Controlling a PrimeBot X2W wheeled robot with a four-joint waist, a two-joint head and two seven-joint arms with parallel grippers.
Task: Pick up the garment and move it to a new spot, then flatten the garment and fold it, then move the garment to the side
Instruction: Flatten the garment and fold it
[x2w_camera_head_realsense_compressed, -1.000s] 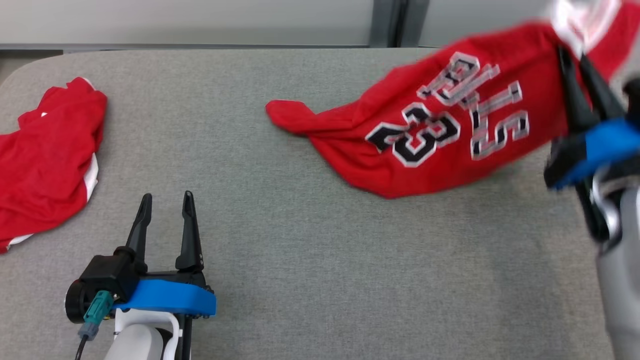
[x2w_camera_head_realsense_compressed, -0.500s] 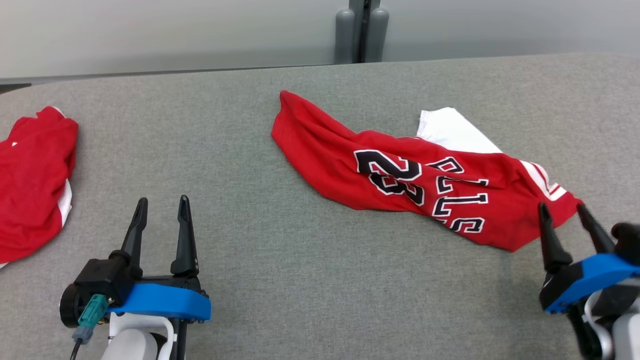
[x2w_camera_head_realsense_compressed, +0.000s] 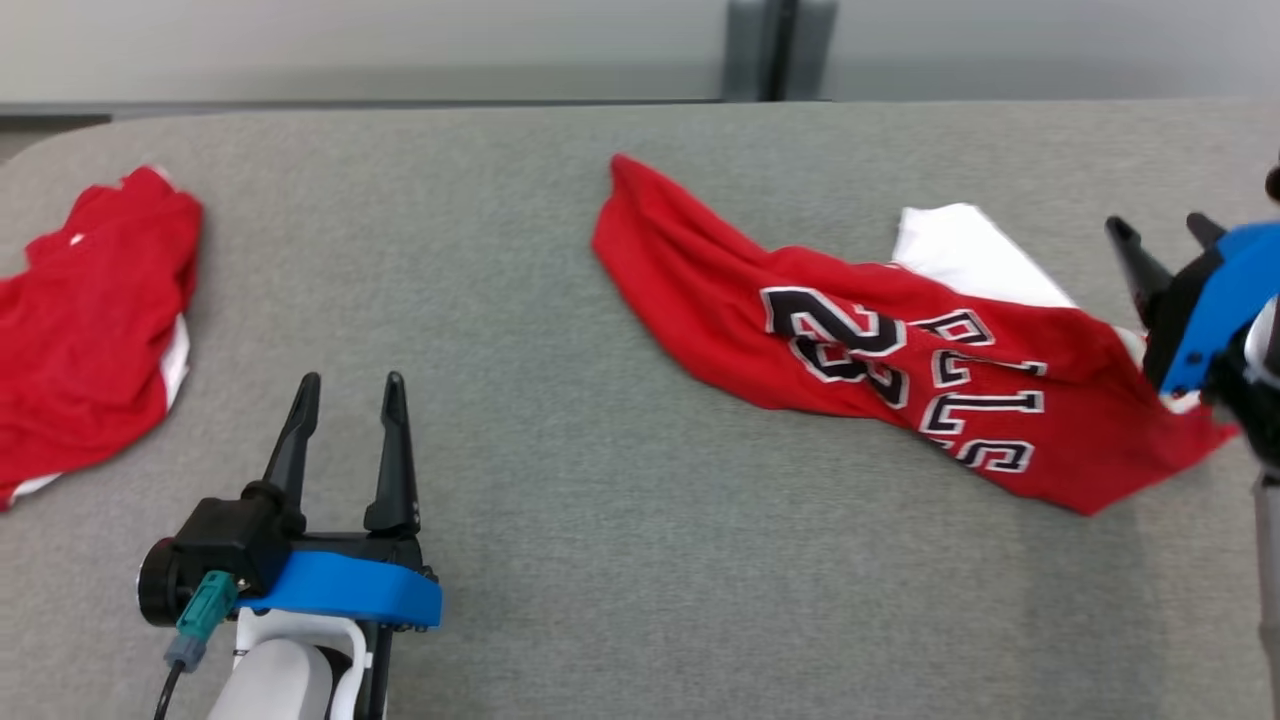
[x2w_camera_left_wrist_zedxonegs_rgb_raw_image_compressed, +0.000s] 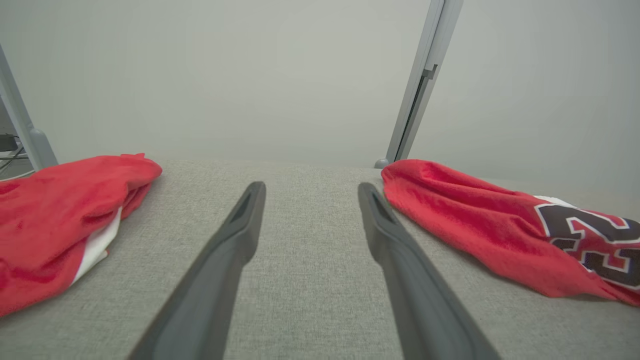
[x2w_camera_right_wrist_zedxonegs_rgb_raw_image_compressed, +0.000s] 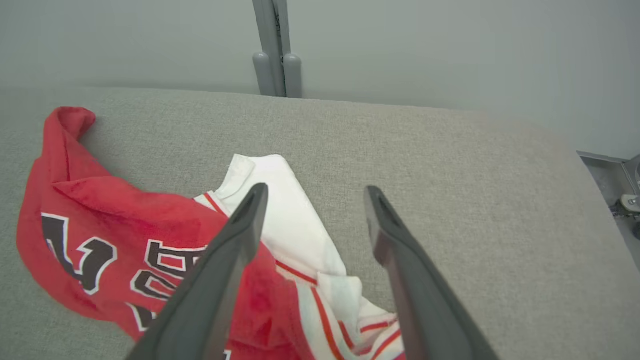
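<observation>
Spreading across nearly the whole head view, the grey fabric-topped bench (x2w_camera_head_realsense_compressed: 640, 580) carries everything else. The garment (x2w_camera_head_realsense_compressed: 700, 275), a red jersey, lies on it as a long rumpled band running from about 12 o'clock down toward 4 o'clock of that view. It is not flat: the cloth is bunched lengthwise. I take that to be the look of a piece simply set down at its new spot and awaiting flattening. A second red cloth (x2w_camera_head_realsense_compressed: 90, 320) sits heaped at 9 o'clock, well apart from it, probably parked out of the way so the middle of the bench stays free for folding.

The left end effector (x2w_camera_head_realsense_compressed: 352, 380) sits low at 7 o'clock with its two fingers spread and nothing between them. It points toward 12 o'clock into the bare stretch between the two red pieces, a pose that reads as waiting for its share of the flattening. The right end effector (x2w_camera_head_realsense_compressed: 1160, 225) is at 3 o'clock by the garment's right end, fingers likewise wide apart and gripping nothing. The right wrist view shows the white panel (x2w_camera_right_wrist_zedxonegs_rgb_raw_image_compressed: 295, 235) of the jersey between them.

Judging from that, the relocation step looks done, and the next grasp would suit a corner or hem. Black, white-edged lettering (x2w_camera_head_realsense_compressed: 900, 370) faces up, and a red-striped trim (x2w_camera_right_wrist_zedxonegs_rgb_raw_image_compressed: 345, 310) curls at the nearest edge.
</observation>
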